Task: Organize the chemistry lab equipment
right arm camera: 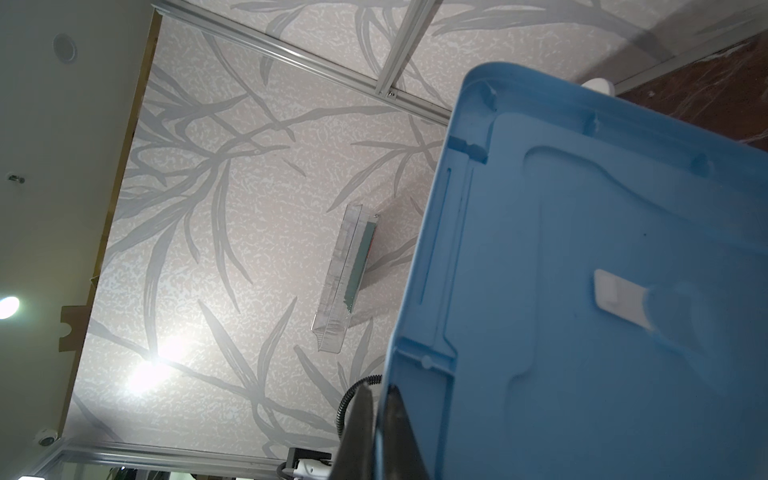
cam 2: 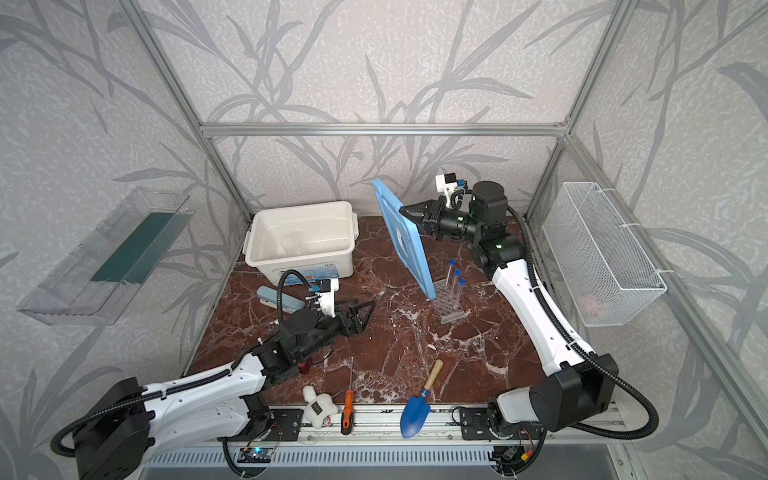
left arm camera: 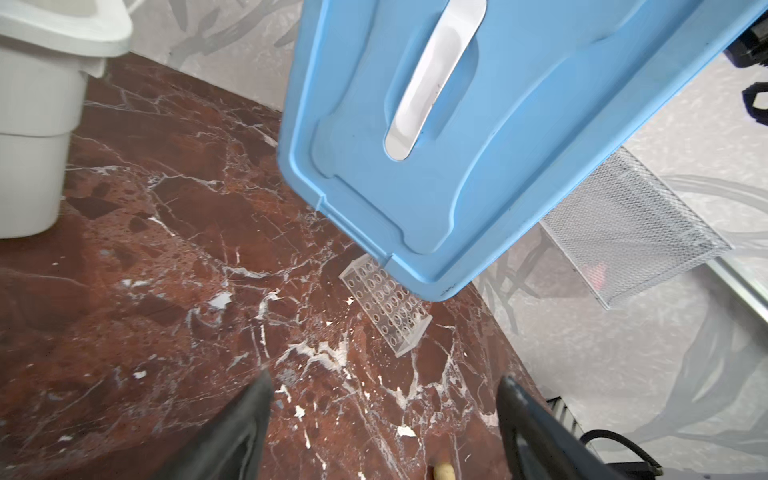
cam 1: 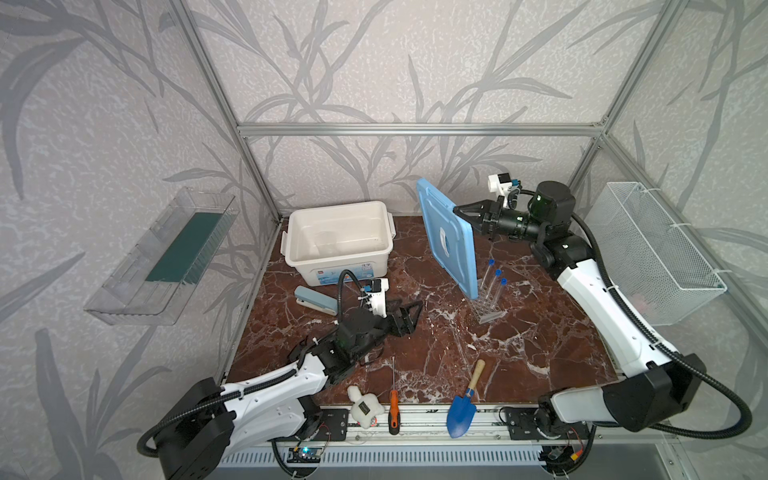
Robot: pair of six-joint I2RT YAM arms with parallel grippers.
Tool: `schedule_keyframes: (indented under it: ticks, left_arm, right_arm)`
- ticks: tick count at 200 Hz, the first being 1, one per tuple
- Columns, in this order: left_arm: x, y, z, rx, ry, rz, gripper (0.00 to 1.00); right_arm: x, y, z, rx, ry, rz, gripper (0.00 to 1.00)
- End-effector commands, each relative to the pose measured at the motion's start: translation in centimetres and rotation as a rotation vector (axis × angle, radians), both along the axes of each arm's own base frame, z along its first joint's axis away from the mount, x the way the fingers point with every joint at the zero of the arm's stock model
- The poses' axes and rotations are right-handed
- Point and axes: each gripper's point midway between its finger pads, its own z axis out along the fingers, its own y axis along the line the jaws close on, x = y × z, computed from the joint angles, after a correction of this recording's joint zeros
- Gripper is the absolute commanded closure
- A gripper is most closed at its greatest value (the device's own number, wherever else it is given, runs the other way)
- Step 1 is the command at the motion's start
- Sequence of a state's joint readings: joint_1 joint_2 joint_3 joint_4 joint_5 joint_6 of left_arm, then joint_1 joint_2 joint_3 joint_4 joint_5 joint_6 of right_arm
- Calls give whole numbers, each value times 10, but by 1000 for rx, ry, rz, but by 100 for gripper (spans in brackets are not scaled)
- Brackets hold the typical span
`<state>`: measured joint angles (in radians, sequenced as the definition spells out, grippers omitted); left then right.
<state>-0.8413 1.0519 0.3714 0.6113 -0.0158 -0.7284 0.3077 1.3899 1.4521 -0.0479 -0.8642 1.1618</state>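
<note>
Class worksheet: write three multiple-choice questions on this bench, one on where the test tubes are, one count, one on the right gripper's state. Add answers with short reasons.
1. Where do the test tubes stand?
A. in the clear rack
B. in the white bin
C. in the wire basket

2. How many tubes have blue caps?
A. two
B. three
C. five

3. The jaws of the right gripper are
A. open
B. shut on the blue lid
C. shut on the trowel

Answers: 1 A, upright in its holes. 2 B, three caps show in both top views. 3 B, the jaws pinch the raised lid's edge.
</note>
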Motion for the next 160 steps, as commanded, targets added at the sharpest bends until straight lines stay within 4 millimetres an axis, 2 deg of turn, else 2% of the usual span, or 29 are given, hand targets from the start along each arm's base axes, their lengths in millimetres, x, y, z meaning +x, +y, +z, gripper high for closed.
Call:
schedule_keyframes:
  ticks: [1,25,43,67,81,100,131,160]
  left_arm:
    - [2,-4,30,-141,-75,-15,13]
    - [3,0,46,-20,-111,0,13]
    - [-1,9,83,91,-231,3,16]
    - [-1,25,115,291,-407,44,18]
    - [6,27,121,368,-482,68,19]
    - [21,31,118,428,-514,120,19]
    - [26,51,116,211,-382,157,24]
    - [19,77,117,165,-297,186,29]
  right_arm:
    - [-26,-2,53,62,-151,8,99]
    - [-41,13,70,73,-190,38,100]
    - [-49,22,77,58,-208,52,100]
    - [-59,32,84,76,-220,78,100]
    - [-65,38,84,75,-225,88,100]
    - [-69,44,83,80,-224,101,100]
    - [-70,62,84,113,-214,142,100]
    - [-82,77,98,125,-247,171,100]
